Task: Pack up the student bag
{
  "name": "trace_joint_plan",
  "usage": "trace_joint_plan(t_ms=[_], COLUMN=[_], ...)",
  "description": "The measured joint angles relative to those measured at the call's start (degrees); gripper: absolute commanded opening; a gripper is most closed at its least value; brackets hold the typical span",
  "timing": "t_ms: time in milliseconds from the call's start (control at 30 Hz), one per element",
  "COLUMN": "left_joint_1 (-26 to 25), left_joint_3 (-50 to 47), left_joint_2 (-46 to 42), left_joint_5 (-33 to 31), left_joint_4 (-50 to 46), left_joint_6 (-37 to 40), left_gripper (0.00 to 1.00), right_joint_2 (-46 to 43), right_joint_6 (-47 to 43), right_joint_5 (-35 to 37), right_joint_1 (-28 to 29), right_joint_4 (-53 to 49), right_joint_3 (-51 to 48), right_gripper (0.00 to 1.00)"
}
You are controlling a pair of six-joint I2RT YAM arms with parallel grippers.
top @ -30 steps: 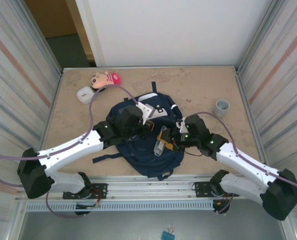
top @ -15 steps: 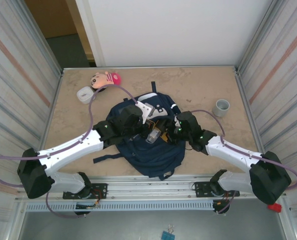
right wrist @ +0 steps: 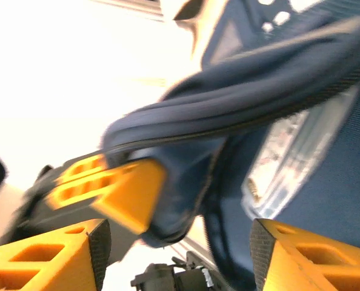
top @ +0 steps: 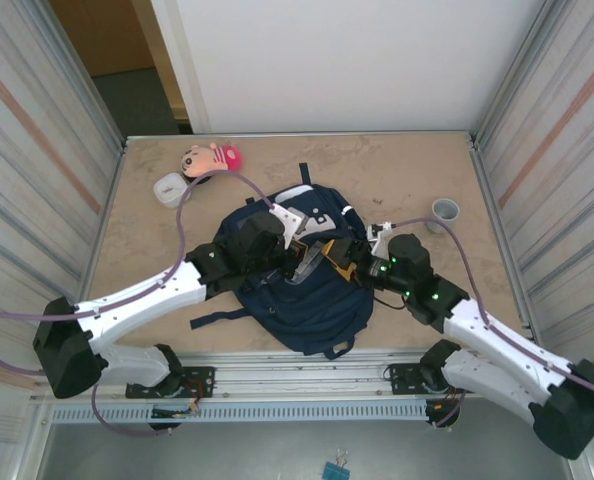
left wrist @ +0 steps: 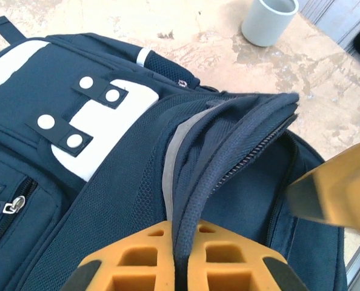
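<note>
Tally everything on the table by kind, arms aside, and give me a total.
bag: 1
doll: 1
cup: 1
white tub: 1
clear plastic case, in the bag's mouth: 1
Total: 5

A grey cup (top: 444, 210) stands right; a pink doll (top: 213, 157), perhaps plush, lies beside a white box (top: 169, 187).

Looking down from high behind the near edge over the whole table (top: 397, 170); from both wrists, close on the same raised rim of the student bag (left wrist: 107, 182).
</note>
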Motion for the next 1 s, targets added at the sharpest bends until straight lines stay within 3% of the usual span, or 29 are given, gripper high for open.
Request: trace_joint_plan(t_ms=[167, 433, 533, 600, 700, 767, 833, 1000], left_joint_1=[0.24, 0.26, 0.35, 0.39, 0.57, 0.57, 0.63, 1.88], left_joint_3=[-2.69, -5.84, -6.16, -6.64, -8.20, -9.73, -11.39, -16.74], left_joint_2=[-0.09, -0.09, -0.11, -0.35, -1.57, -3.32, -5.62, -13.90], left_joint_5=[1.79, 7.17, 8.90, 9.68, 10.10, 9.88, 9.20, 4.85], left_joint_4=[2.69, 6.58, 7.04, 7.37, 8.57, 8.90, 8.76, 7.37], left_joint_6=[0.44, 2.38, 3.72, 4.52, 5.51, 6.05, 6.01, 3.69], left_gripper=[0.03, 0.06, 0.10, 0.17, 0.42, 0.58, 0.65, 0.67], right_joint_2=[-1.97, 8.04, 11.89, 13.46, 14.71, 15.19, 15.43, 15.45], right_joint_6=[-2.32, 2.60, 3.76, 4.26, 4.35, 3.98, 3.78, 3.19], right_joint_5=[-1.01, -2.49, -2.99, -3.26, -3.98, -4.68, -5.31, -6.23], right_joint_1=[-0.31, -2.64, -2.93, -3.54, -4.96, -5.70, -6.27, -6.49], right_joint_4=[0.83, 7.67, 8.76, 9.25, 9.64, 9.60, 9.14, 7.30], right_joint_3=[0.00, 0.09, 0.72, 1.27, 1.99, 2.60, 3.21, 4.33], right_gripper=[0.77, 0.79, 0.66, 0.46, 0.25, 0.20, 0.19, 0.18])
